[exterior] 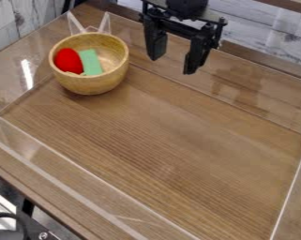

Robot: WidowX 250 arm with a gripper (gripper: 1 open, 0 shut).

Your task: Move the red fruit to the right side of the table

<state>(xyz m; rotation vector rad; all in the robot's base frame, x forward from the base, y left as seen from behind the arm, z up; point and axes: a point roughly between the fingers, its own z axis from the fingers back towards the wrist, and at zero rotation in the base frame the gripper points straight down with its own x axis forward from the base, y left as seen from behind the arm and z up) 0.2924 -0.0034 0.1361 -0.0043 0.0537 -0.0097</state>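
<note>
red fruit (68, 61): sitting inside the wooden bowl (90, 64), on its left side, next to the green piece (91, 62); looks like it is leaning near the bowl's left wall, exact contact not clear
bowl: standing upright at the far left of the table (178, 141)
gripper (178, 52): hanging over the far middle of the table, right of the bowl, apart from it; fingers standing spread, pinching nothing
fruit weight: probably light, toy-like, so lifting is likely asking for little force
fruit surface: looking smooth and rounded, likely slippery if the pads are landing off-centre
fruit stiffness: cannot tell from looks; guessing firm with maybe slight give, not fragile, so a moderate squeeze is likely doing
fruit grip spot: best taking it around the widest part of the body, from above, one finger on each side
green piece: crowding the fruit's right side, likely getting caught in the pinch or dragged along
bowl wall: curving up close on the left, leaving little room for a finger; fingers are needing a steep way down
table right side: fruit is still needing to go there; rounded shape is possibly rolling on release, so a low, gentle set-down is advisable
</note>
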